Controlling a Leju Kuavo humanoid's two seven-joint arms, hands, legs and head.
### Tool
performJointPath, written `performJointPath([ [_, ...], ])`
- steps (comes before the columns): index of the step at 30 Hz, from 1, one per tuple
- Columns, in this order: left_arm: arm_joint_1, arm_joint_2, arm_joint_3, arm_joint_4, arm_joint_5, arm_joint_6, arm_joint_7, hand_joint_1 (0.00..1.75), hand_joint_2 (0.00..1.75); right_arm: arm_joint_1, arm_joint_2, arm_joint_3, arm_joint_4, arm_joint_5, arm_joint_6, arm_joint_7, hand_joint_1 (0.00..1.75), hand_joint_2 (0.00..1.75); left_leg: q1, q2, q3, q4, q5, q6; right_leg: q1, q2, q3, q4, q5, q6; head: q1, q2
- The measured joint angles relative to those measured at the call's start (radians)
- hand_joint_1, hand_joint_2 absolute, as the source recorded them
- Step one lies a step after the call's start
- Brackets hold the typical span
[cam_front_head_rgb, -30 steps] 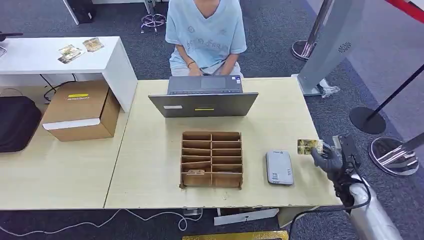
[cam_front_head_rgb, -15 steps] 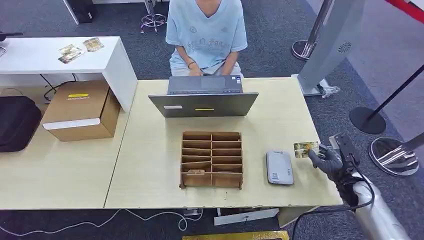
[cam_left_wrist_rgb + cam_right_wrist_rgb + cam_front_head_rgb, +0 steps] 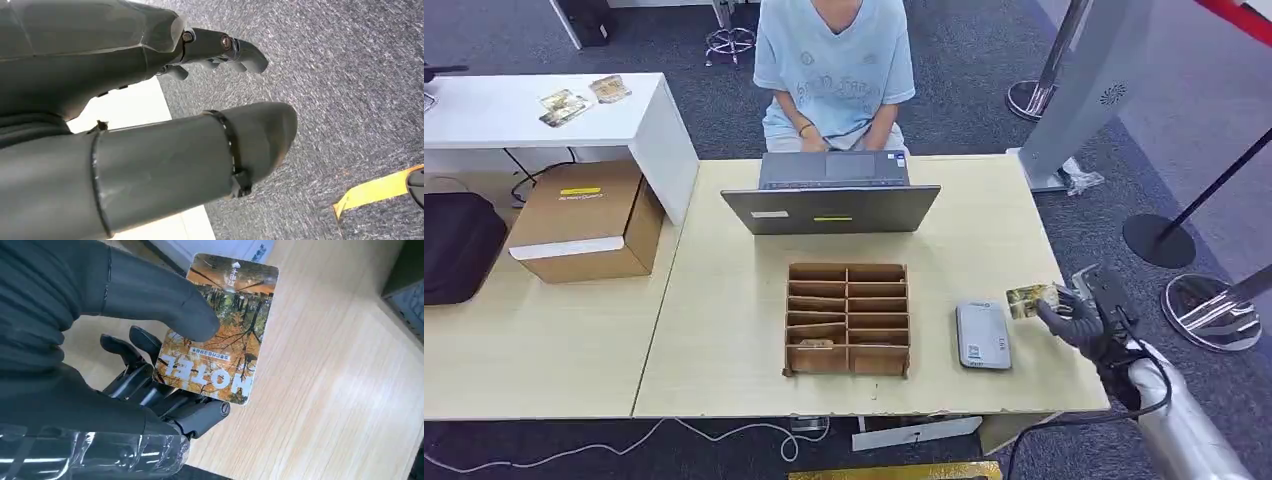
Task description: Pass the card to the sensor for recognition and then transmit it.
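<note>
One card: the card (image 3: 218, 330) was pinched between thumb and fingers of the right hand (image 3: 1079, 318), held above the table's edge just to the right of the sensor (image 3: 982, 335).
Handling: it looked thin, light, stiff and glossy, so likely slippery; the pinch sat on one long edge, leaving only part of the printed face free for the sensor.
Sensor: one grey, flat box lay on the table (image 3: 724, 340), just right of the organiser (image 3: 848, 319).
Organiser: one cardboard tray with two columns of slots stood left of the sensor.
Left hand: the left hand (image 3: 150, 150) hung over carpet, fingers loosely apart, holding nothing.
Others: one laptop (image 3: 832, 207) and one person (image 3: 836, 70) were beyond the sensor; one cardboard box (image 3: 587, 220) was far left.
</note>
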Motion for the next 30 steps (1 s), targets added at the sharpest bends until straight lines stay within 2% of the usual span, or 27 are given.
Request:
performJointPath([
  [5, 0.000, 0.000, 0.010, 0.000, 0.011, 0.002, 0.009, 0.00, 0.00, 0.009, 0.000, 0.031, -0.043, 0.074, -0.052, 0.020, 1.75, 1.75, 0.000, 0.000, 0.000, 0.000, 0.000, 0.000, 0.000, 0.000, 0.000, 0.000, 0.000, 0.000, 0.000, 0.000],
  [30, 0.000, 0.000, 0.040, 0.000, 0.035, 0.007, 0.010, 0.00, 0.00, 0.021, -0.003, 0.077, -0.099, 0.133, -0.070, 0.031, 1.75, 1.75, 0.000, 0.000, 0.000, 0.000, 0.000, 0.000, 0.000, 0.000, 0.000, 0.000, 0.000, 0.000, 0.000, 0.000],
])
